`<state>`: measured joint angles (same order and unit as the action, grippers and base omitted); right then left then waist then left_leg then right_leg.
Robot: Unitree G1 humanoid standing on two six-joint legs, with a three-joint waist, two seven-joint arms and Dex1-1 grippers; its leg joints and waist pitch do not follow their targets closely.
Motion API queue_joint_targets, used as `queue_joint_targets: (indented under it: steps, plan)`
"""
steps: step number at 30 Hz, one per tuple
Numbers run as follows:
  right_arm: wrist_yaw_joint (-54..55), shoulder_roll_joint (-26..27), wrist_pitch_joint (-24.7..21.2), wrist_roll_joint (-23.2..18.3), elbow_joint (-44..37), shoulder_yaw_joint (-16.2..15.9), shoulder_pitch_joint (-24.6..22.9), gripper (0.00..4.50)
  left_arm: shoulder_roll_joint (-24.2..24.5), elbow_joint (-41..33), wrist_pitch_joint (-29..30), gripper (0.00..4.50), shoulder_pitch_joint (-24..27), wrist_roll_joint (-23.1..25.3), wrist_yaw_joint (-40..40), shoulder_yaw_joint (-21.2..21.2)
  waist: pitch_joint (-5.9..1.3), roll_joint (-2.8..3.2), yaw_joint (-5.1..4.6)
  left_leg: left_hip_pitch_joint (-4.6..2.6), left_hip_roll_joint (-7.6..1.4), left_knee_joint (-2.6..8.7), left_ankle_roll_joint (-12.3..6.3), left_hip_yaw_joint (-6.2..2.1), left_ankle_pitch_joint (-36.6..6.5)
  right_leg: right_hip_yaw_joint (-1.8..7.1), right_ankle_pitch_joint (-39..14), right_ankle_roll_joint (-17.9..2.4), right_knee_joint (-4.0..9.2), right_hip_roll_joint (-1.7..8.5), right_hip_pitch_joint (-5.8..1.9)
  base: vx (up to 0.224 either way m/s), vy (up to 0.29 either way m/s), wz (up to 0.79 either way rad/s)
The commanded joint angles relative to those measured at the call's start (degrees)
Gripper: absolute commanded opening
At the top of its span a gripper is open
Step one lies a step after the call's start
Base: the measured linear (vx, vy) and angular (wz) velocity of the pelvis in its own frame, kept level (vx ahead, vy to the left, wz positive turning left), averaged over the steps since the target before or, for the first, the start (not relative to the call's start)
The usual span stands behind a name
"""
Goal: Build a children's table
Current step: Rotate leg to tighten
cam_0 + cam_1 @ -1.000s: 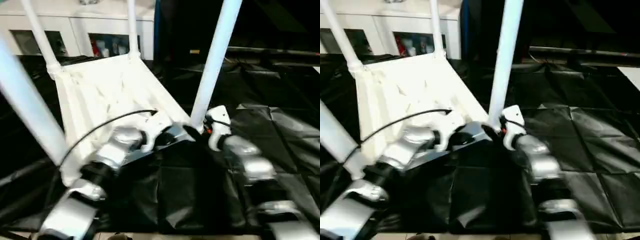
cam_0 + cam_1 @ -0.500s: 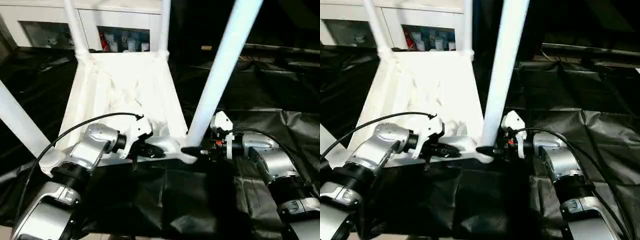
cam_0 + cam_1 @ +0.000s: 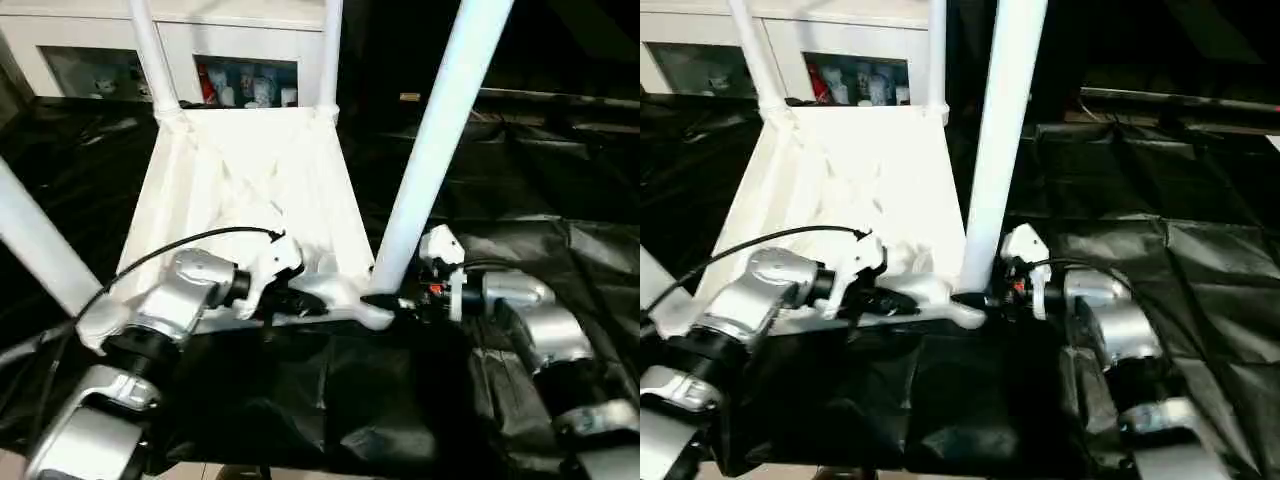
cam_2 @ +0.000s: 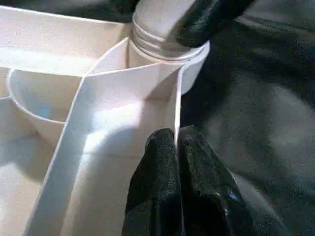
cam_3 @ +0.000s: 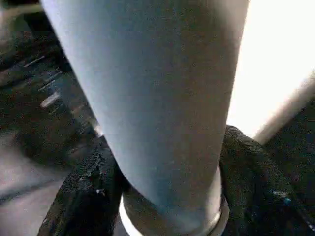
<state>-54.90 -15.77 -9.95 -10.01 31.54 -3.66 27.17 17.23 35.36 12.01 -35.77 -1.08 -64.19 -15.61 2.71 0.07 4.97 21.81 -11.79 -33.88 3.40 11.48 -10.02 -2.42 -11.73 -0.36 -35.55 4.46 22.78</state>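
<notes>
Head view: table top (image 3: 250,170) upside down on black sheet (image 3: 560,250), four legs up. Left wrist view: left tool (image 4: 176,147) pinched on rim rib. Right wrist view: right tool (image 5: 167,196) clasping near leg (image 5: 157,98) base. Step: seating last leg; next, press it home.

White plastic table (image 3: 250,170) with white tube legs (image 3: 440,130); black sheeting (image 3: 560,180) beneath; silver forearms (image 3: 535,325), black fingers (image 4: 157,196).
</notes>
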Motion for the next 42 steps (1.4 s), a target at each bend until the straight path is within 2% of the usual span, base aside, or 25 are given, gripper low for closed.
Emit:
queue_joint_targets:
  steps: [1,2,4,5,6,9,11,12,14,15,16,17,22,23,25,26,27,28,29,33,34,35,36,40,42]
  plan:
    - [4.79,2.07,-2.05,1.44,2.05,-1.08,-0.69,2.4,-1.59,2.18,0.94,0.0,-0.66,1.46,6.45,0.84,-3.15,0.06,-0.26,-1.74,-1.63,4.42,0.87,-1.05,-15.9,1.95,-13.66,-12.71,4.98,3.74,-2.11,0.0,0.0,0.0]
    - [10.12,4.92,-2.29,1.24,3.14,-0.01,-0.72,2.4,-3.49,3.26,1.61,0.0,-1.34,2.22,10.38,0.98,-2.87,0.15,-0.48,-1.56,-1.58,4.68,1.48,-1.14,-17.39,2.04,-17.16,-11.24,5.35,3.74,-2.03,0.0,0.0,0.0]
    - [15.69,7.76,-2.39,1.85,4.44,0.63,-0.58,2.4,-5.68,4.42,2.25,0.0,-2.07,2.83,14.87,1.31,-2.53,0.11,-0.87,-1.79,-1.51,5.04,2.38,-1.46,-20.32,1.86,-23.08,-9.2,6.0,3.8,-1.81,0.0,0.0,0.0]
    - [19.28,9.45,-2.43,2.65,5.13,0.93,-0.51,2.4,-6.97,4.98,2.65,0.0,-2.42,3.13,17.15,1.47,-2.25,0.57,-1.25,-2.24,-1.44,5.22,3.14,-1.6,-23.35,1.72,-26.82,-8.22,6.58,3.77,-1.43,0.0,0.0,0.0]
    - [23.4,11.21,-2.34,3.32,6.21,1.49,-0.07,2.4,-8.49,5.72,2.6,0.0,-2.9,3.4,20.16,1.87,-2.15,0.44,-1.55,-2.77,-1.35,5.24,3.56,-1.96,-25.75,1.49,-30.44,-7.09,7.11,3.92,-1.28,0.0,0.0,0.0]
    - [31.83,15.04,-1.6,5.29,8.04,1.76,1.04,2.39,-11.81,7.02,2.12,0.0,-3.86,4.49,25.76,1.95,-2.22,0.53,-2.46,-2.88,-1.11,5.4,3.97,-2.52,-27.84,1.2,-34.27,-4.79,7.82,3.89,-1.11,0.0,0.0,0.0]
    - [33.35,16.17,-1.33,5.5,8.41,1.76,1.55,2.39,-12.89,7.34,1.78,0.0,-4.13,4.73,27.37,1.9,-2.53,0.56,-2.47,-2.85,-1.16,5.57,3.06,-2.47,-26.93,1.26,-30.86,-5.16,7.86,3.78,-1.35,0.0,0.0,0.0]
    - [33.98,17.3,-0.91,5.95,8.73,1.22,2.27,2.39,-14.03,7.43,1.3,0.0,-4.26,4.98,28.1,1.46,-2.72,0.7,-2.44,-2.58,-1.19,5.78,2.71,-2.33,-25.39,1.45,-27.0,-6.01,7.63,3.64,-1.49,0.0,0.0,0.0]
    - [32.09,17.54,-0.66,5.91,8.23,0.55,2.54,2.39,-14.58,7.26,0.48,0.0,-4.16,4.95,26.92,0.99,-2.67,0.66,-2.52,-2.33,-1.09,5.91,2.21,-2.17,-24.38,1.53,-23.19,-7.15,7.29,3.35,-1.62,0.0,0.0,0.0]
    - [30.94,17.38,-0.95,5.25,7.68,0.81,2.32,2.39,-14.49,7.05,0.23,0.0,-4.04,4.83,26.39,0.98,-2.66,0.88,-2.53,-2.53,-1.02,5.83,1.84,-2.01,-24.69,1.66,-22.11,-7.79,7.34,3.37,-1.46,0.0,0.0,0.0]
    - [30.34,17.19,-0.79,4.85,7.35,1.18,2.22,2.39,-14.32,6.97,0.0,0.0,-3.96,4.73,25.45,0.93,-2.67,0.81,-2.65,-2.46,-1.01,5.85,1.64,-2.0,-24.69,1.67,-21.62,-8.05,7.24,3.34,-1.55,0.0,0.0,0.0]
    - [29.59,16.74,-0.44,4.55,7.04,1.5,2.17,2.7,-13.94,6.81,-0.4,0.0,-3.85,4.61,24.37,0.89,-2.72,0.77,-2.81,-2.19,-0.96,5.91,1.23,-2.0,-24.45,1.62,-20.71,-8.3,7.08,3.34,-1.83,0.0,0.0,0.0]
    - [24.24,13.68,0.21,3.32,5.83,1.28,2.27,3.17,-11.68,5.64,-2.15,0.0,-3.15,3.77,20.01,0.88,-2.85,0.78,-3.08,-2.11,-1.02,5.73,-0.12,-1.83,-23.53,1.69,-19.64,-9.48,7.03,3.64,-2.0,0.0,0.0,0.0]
    - [20.48,12.23,0.35,2.93,5.0,0.79,2.19,3.32,-10.63,4.95,-2.37,0.0,-2.62,3.31,17.84,0.8,-2.88,0.28,-3.07,-1.98,-1.09,5.7,-0.54,-1.69,-22.61,1.72,-18.88,-9.65,7.02,3.61,-2.02,0.0,0.0,0.0]
    - [15.44,10.12,0.4,2.67,3.47,-0.34,1.78,3.32,-9.33,4.09,-2.48,0.0,-1.83,2.74,15.12,0.64,-2.98,0.52,-2.95,-1.84,-1.18,5.6,-1.13,-1.64,-20.92,1.8,-17.85,-10.22,6.75,3.76,-2.14,0.0,0.0,0.0]
    - [15.09,9.96,0.4,2.65,3.36,-0.43,1.75,3.32,-9.24,4.03,-2.5,0.0,-1.78,2.7,14.92,0.62,-3.15,0.09,-2.77,-1.57,-1.19,5.5,-1.83,-1.61,-18.97,1.72,-16.65,-10.55,6.51,3.8,-2.51,0.0,0.0,0.0]
    - [11.08,8.04,0.27,2.45,2.1,-1.3,1.4,3.32,-8.08,3.32,-2.46,0.0,-1.14,2.36,12.51,0.47,-3.19,-0.02,-2.75,-1.72,-1.25,5.32,-2.35,-1.3,-17.72,1.85,-15.26,-11.14,6.49,3.78,-2.2,0.0,0.0,0.0]
    - [6.89,5.99,0.0,2.09,0.92,-2.05,1.15,3.32,-6.55,2.21,-2.66,0.0,-0.32,1.82,9.15,0.17,-3.28,0.05,-2.62,-1.66,-1.24,5.25,-2.6,-1.35,-16.75,1.79,-14.39,-11.52,6.34,3.86,-2.46,0.05,-0.03,0.02]
    - [2.98,3.96,-0.15,1.74,-0.15,-2.77,0.94,3.32,-5.03,1.02,-2.43,0.0,0.44,1.2,5.88,-0.14,-3.37,-0.51,-2.42,-1.32,-1.2,4.98,-3.74,-1.22,-14.65,1.77,-12.25,-12.13,6.01,3.86,-2.76,0.05,-0.03,0.02]
    - [-7.13,-1.02,-0.64,0.41,-2.22,-4.18,0.56,3.32,-0.43,-1.51,-2.45,0.0,1.76,-0.48,-3.47,-1.04,-3.79,-0.43,-1.88,-1.07,-1.37,4.4,-5.8,-0.97,-8.68,1.66,-3.93,-14.53,4.73,3.69,-3.03,0.014,-0.008,0.0]
    - [-9.83,-2.52,-0.74,0.22,-2.64,-4.71,0.43,3.32,1.01,-2.08,-2.24,0.0,1.95,-0.91,-6.02,-1.34,-4.16,-0.52,-1.43,-1.0,-1.4,3.93,-6.92,-0.79,-5.21,1.56,1.14,-15.51,3.81,3.46,-3.07,0.0,0.0,0.0]
    - [-11.46,-3.43,-0.67,0.22,-2.82,-5.06,0.37,3.32,1.85,-2.39,-1.88,0.0,2.0,-1.17,-7.35,-1.46,-4.14,-0.41,-1.16,-0.84,-1.32,3.64,-8.05,-0.61,-3.44,1.49,4.59,-16.33,3.39,3.18,-2.8,0.0,0.0,0.0]
    - [-12.09,-3.77,-0.62,0.26,-2.89,-5.2,0.35,3.32,2.18,-2.52,-1.71,0.0,2.01,-1.28,-7.87,-1.49,-3.96,-0.33,-0.78,-0.94,-1.44,3.58,-8.45,-0.5,-3.76,1.46,5.04,-16.89,3.37,3.33,-2.51,0.0,0.0,0.0]
    - [-14.9,-5.56,0.11,0.19,-2.32,-5.35,0.78,3.32,4.36,-3.89,-0.09,0.0,2.26,-2.23,-11.49,-1.76,-3.74,-0.26,0.2,-1.51,-1.79,3.86,-6.63,-0.42,-6.59,1.49,0.75,-16.87,3.63,3.4,-2.24,0.0,0.0,0.0]
    - [-16.62,-6.18,-0.4,-0.83,-2.24,-4.93,1.01,3.32,5.33,-4.72,0.67,0.0,2.38,-2.82,-13.19,-1.73,-3.58,-0.53,0.51,-1.6,-1.83,4.07,-5.18,-0.37,-8.56,1.55,-2.05,-16.33,3.8,3.48,-2.19,0.0,0.0,0.0]
